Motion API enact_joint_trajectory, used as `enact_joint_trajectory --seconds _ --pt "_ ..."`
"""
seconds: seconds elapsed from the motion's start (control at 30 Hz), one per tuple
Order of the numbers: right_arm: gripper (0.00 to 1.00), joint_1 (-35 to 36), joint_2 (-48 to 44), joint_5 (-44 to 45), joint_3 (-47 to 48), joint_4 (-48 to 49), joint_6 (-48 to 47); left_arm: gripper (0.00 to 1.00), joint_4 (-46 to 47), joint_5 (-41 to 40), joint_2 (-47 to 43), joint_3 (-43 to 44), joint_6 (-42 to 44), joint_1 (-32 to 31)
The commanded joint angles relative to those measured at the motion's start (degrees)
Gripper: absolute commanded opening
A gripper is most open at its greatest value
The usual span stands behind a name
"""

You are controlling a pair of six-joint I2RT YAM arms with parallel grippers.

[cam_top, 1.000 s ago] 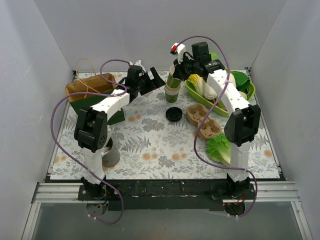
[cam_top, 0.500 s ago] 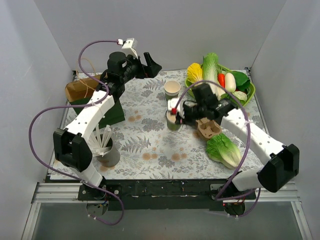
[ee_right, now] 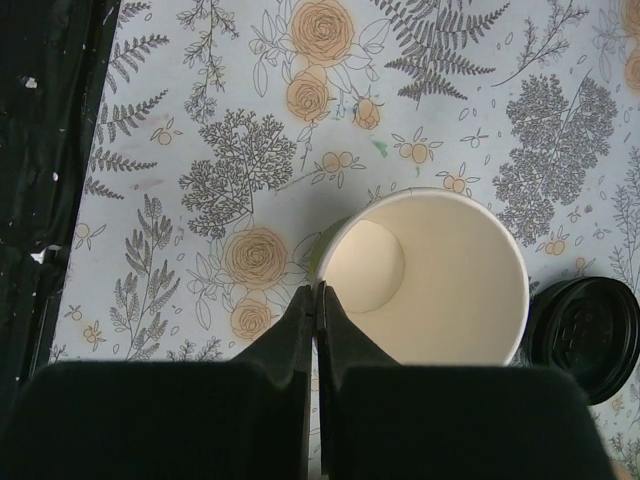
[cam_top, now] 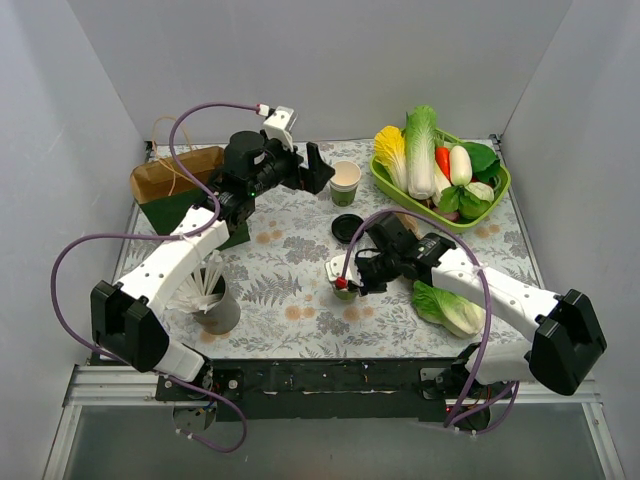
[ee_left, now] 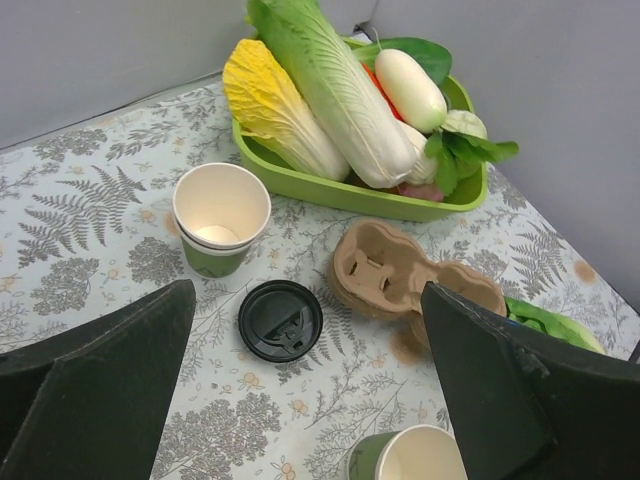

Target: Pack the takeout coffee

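Three cream-over-green paper cups show. My right gripper (ee_right: 317,292) is shut on the near rim of one takeout coffee cup (ee_right: 425,275), which stands mid-table (cam_top: 337,270); one finger is inside and one outside. The other two stand nested farther back. The flat black lid (cam_top: 347,227) (ee_left: 280,320) (ee_right: 590,338) lies between them. My left gripper (cam_top: 317,166) (ee_left: 308,292) hovers open above the back cups and lid, holding nothing.
A brown pulp cup tray (ee_left: 410,280) lies right of the lid, partly under my right arm. A green tray of vegetables (cam_top: 497,190) sits back right, a lettuce (cam_top: 447,303) front right, a paper bag (cam_top: 175,178) back left, and a grey cup of white sticks (cam_top: 216,303) front left.
My right gripper has carried one cup from the back toward the table's middle and front, uncovering the lid. My left arm has risen.
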Motion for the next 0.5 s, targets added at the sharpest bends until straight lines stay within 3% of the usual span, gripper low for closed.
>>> enact_joint_trajectory --seconds 0.0,0.1,0.13,0.23,0.3,0.47 --pt "0.01 0.75 -1.85 -0.29 -0.82 1.75 0.0 0.98 -0.55 0.52 -3.24 -0.91 1.77 -1.08" --pt "0.01 0.75 -1.86 -1.0 -0.64 0.6 1.41 0.98 -0.73 0.79 -2.71 -0.3 1.59 -1.17" --pt "0.05 0.75 -2.03 -1.0 -0.64 0.6 1.67 0.98 -0.73 0.79 -2.36 -0.12 1.68 -1.08" --pt "0.34 0.75 -2.29 1.1 0.59 0.43 4.21 0.98 -0.73 0.44 -2.01 0.23 1.76 -1.08" --pt "0.44 0.32 -2.56 2.86 3.99 -2.45 4.75 0.98 -0.9 0.52 -1.92 0.67 1.85 -1.17" --pt "0.52 -4.51 -4.14 -0.73 11.39 -5.82 5.88 0.98 -1.96 0.61 -1.3 2.6 2.91 -1.08"
